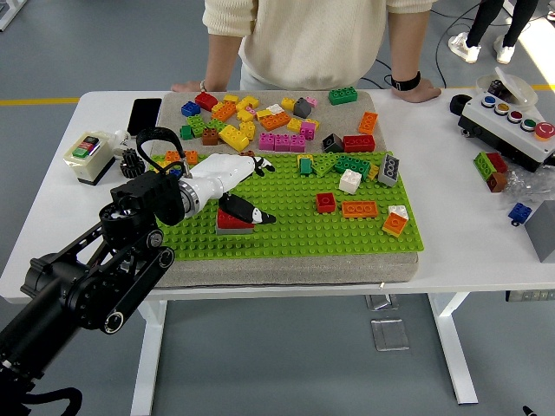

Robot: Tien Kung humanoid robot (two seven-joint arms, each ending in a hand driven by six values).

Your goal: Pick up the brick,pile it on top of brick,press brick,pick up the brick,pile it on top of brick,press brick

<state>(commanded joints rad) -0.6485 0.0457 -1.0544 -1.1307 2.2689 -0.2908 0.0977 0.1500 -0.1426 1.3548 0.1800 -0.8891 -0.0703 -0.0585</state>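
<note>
A red brick [227, 220] sits on the green baseplate [347, 230] near its front left, with a grey piece showing under its front edge. My left hand [250, 189] reaches in from the left above it. The black-tipped thumb [251, 212] reaches past the back right corner of the red brick, while the other fingers [258, 164] stretch out straight toward the right, apart from the brick. The hand is open and grasps nothing. My right arm does not show.
Several loose bricks [260, 121] lie at the back of the mat, and a red brick [325, 202], an orange brick [359, 209] and a white brick [349, 180] stand on the plate. A person [303, 35] leans both hands on the far edge. A phone [144, 115] and button boxes [507, 117] flank the mat.
</note>
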